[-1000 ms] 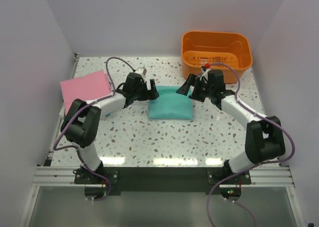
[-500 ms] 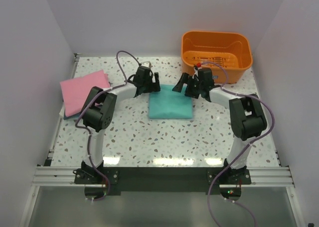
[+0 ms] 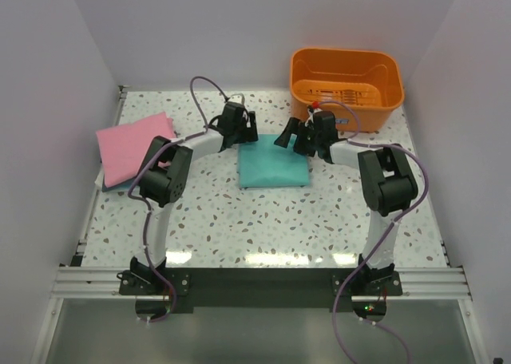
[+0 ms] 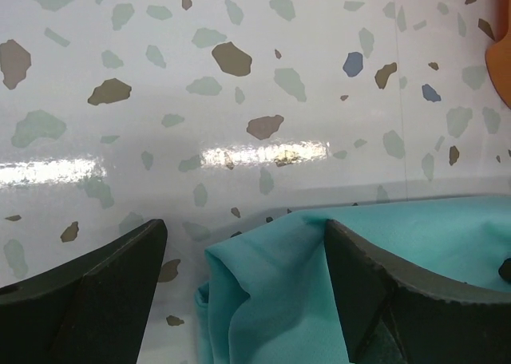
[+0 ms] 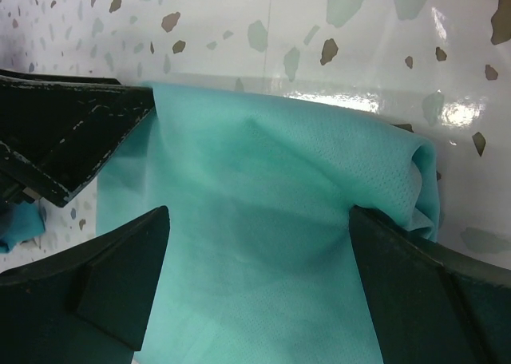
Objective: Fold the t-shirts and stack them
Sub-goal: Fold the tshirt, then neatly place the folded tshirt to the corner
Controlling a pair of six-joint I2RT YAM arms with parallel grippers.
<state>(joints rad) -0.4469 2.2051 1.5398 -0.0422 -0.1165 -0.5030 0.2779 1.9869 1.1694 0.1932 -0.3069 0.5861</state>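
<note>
Teal-green cloth t-shirt, folded square, lies mid-way across the speckled white table. I see my left gripper spread wide around its far-left corner and my right gripper equally wide astride the far-right corner, neither pinching.

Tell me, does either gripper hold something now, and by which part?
Nothing is held. The left gripper and right gripper stand open, each astride a far corner of the folded teal t-shirt.

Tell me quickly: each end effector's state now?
Left end effector: open, astride a corner of the folded teal-green cloth t-shirt.
Right end effector: open, astride another corner.
</note>
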